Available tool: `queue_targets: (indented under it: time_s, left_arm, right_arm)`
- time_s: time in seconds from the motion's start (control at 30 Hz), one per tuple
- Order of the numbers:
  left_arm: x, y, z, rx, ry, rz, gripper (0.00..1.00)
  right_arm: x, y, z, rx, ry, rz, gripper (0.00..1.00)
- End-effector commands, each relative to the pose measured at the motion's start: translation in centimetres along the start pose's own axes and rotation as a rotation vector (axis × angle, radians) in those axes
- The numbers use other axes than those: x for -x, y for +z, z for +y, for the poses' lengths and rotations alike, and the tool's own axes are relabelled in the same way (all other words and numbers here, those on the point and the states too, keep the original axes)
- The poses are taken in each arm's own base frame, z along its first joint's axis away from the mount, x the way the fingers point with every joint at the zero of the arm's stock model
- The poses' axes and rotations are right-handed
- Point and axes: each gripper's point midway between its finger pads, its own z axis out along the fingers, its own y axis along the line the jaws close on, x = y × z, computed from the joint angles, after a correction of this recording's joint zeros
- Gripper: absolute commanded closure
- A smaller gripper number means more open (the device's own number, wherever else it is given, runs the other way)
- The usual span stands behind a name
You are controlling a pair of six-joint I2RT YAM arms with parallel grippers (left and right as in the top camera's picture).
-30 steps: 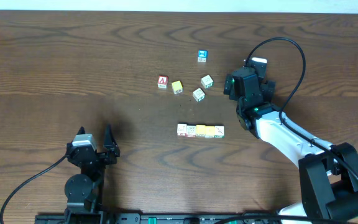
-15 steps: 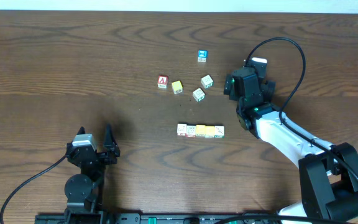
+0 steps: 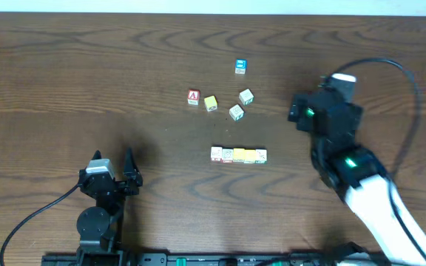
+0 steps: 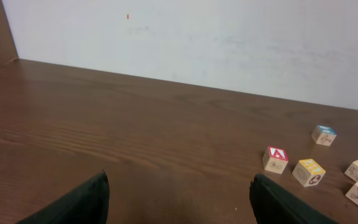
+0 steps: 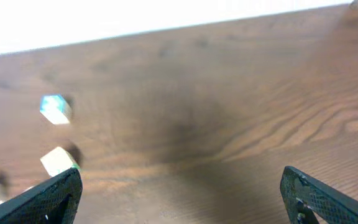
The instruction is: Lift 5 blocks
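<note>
the blocks [image 3: 239, 155] are lined up touching, on the near side of the red "a" cube [image 3: 193, 97], to its right. light, hard, slippery wood is presumed; the row's ends should be squeezed. left gripper [image 4: 182, 208] and right gripper [image 5: 182, 199] are spread, empty.

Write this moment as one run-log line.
left gripper: open, empty | right gripper: open, empty, apart from blocks | blocks: five in a row, none lifted

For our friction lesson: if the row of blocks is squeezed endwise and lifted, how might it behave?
The row is separate cubes touching end to end, so it may buckle. Each looks stiff and flat-faced, unlikely to roll.
</note>
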Motion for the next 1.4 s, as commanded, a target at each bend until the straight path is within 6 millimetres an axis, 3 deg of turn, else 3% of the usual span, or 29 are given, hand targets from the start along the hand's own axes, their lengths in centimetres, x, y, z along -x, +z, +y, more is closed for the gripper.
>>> queue_targets:
  time_s: [0.0, 0.13, 0.3, 0.4, 0.53, 0.73, 1.03, 1.37]
  left_arm:
    - [-1.5, 0.0, 0.8, 0.036, -0.003, 0.051, 0.27]
    - [-1.5, 0.0, 0.8, 0.036, -0.003, 0.051, 0.27]
    - [-1.6, 0.0, 0.8, 0.036, -0.003, 0.051, 0.27]
    - [-1.5, 0.0, 0.8, 0.036, -0.003, 0.051, 0.27]
    - [-1.5, 0.0, 0.8, 0.036, -0.003, 0.051, 0.27]
    - [-1.6, 0.0, 0.8, 0.036, -0.003, 0.051, 0.27]
    - [-1.5, 0.0, 0.8, 0.036, -0.003, 0.051, 0.27]
    - [-1.6, 0.0, 0.8, 0.036, -0.003, 0.051, 0.27]
  right_arm:
    - [3.2, -3.7, -1.7, 0.014, 0.068, -0.115, 0.01]
    - [5.5, -7.6, -3.5, 0.036, 0.13, -0.221, 0.01]
    - [6.5, -11.9, -6.3, 0.049, 0.193, -0.308, 0.01]
    - [6.9, -13.6, -6.9, 0.075, 0.196, -0.349, 0.01]
    - [6.7, -14.8, -6.7, 0.135, 0.05, -0.389, 0.01]
    - [4.9, -15.7, -7.4, 0.187, 0.06, -0.497, 0.01]
    - [2.6, -16.2, -6.5, 0.317, 0.073, -0.67, 0.01]
    - [-0.1, -14.5, -6.2, 0.339, 0.058, -0.714, 0.01]
